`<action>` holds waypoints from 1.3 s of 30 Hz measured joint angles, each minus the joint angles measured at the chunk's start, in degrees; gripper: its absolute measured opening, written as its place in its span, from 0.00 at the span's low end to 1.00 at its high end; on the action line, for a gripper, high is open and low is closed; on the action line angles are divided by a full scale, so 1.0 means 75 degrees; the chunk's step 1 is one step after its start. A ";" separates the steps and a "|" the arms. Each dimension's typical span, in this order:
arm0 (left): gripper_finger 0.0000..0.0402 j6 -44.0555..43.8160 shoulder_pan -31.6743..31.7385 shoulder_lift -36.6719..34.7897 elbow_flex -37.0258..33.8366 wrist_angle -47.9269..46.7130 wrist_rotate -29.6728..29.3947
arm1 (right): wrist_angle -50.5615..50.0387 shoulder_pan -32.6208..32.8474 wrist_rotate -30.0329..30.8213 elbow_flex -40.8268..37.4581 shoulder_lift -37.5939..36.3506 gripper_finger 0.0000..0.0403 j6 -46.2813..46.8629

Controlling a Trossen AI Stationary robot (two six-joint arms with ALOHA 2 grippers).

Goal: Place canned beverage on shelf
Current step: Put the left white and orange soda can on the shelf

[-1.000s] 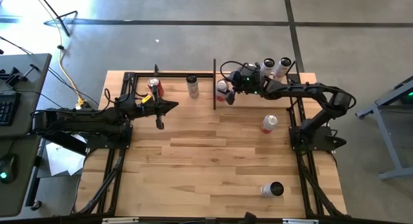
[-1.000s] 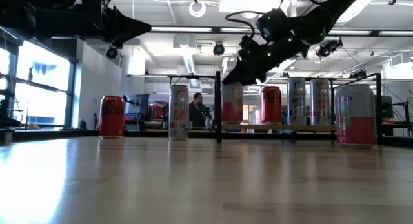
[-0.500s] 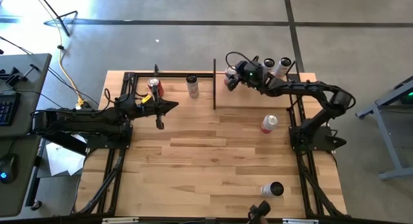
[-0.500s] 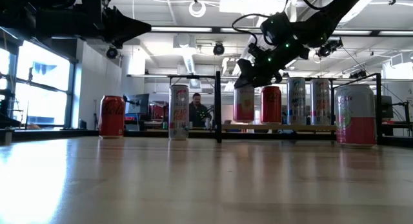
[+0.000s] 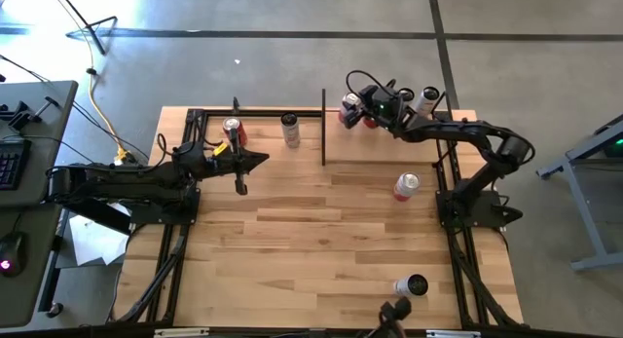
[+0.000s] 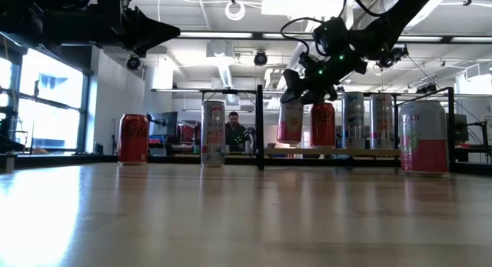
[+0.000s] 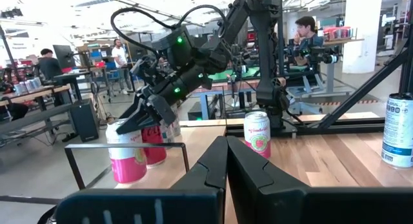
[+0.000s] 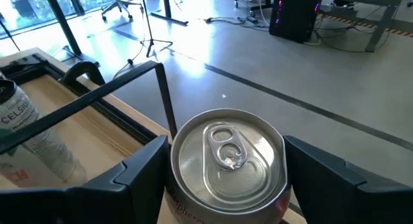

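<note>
Can vs pincer: the pink can [image 5: 349, 111] sits between the two fingers of the right pincer [image 5: 356, 111], one finger on each side of its body, lid showing between them [image 8: 226, 146].
Pincer state: right one stands wide, clasped round the can; left one [image 5: 240, 187] is pinched together, holding nothing.
Can place: at the bench's far edge, over the shelf [image 6: 361, 151], just right of the black plate [image 5: 323, 127]; its base hangs slightly above the plank, not resting.
Neighbours: a red can [image 6: 323, 125] just beside it, then two tall pale cans [image 6: 353, 121] farther right along the shelf.
Right arm: stretched from its base at the right edge toward the far edge, wrist tipped down over the can.
Left arm: raised over the left half of the bench, pointing toward the middle.
Can axis: long axis near upright, slightly tilted, lid up.
</note>
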 joint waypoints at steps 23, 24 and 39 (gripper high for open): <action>0.00 -0.0050 -0.0001 0.0000 0.0000 -0.0004 0.0000 | -0.1072 0.0400 0.0640 0.1059 0.0388 0.64 0.0144; 0.00 -0.0050 0.0001 -0.0001 0.0000 -0.0004 0.0000 | -0.1163 0.0420 0.0724 0.1103 0.0388 0.64 0.0143; 0.00 -0.0052 -0.0003 -0.0001 0.0000 -0.0004 0.0000 | -0.1229 0.0560 0.1175 0.1308 0.0824 0.61 0.0163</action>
